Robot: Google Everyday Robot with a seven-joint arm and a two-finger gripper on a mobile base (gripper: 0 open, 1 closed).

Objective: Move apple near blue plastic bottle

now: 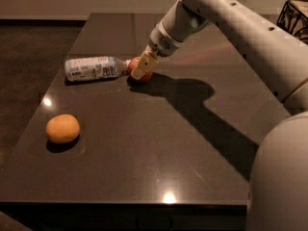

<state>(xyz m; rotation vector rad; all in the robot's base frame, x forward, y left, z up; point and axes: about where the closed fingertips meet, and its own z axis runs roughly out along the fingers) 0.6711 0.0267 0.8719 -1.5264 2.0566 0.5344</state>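
The blue plastic bottle [94,68] lies on its side on the dark table [159,143], at the far left, its cap end pointing right. The red apple [136,69] sits at the table surface right beside that cap end. My gripper [141,69] reaches down from the upper right and is around the apple, its tan finger [142,65] covering the apple's front. The apple's middle is hidden behind the finger.
A plain orange round fruit [62,128] lies near the table's left front. My arm [226,18] crosses the upper right and casts a shadow on the table's middle. A dark wire basket [294,14] stands at the far right edge.
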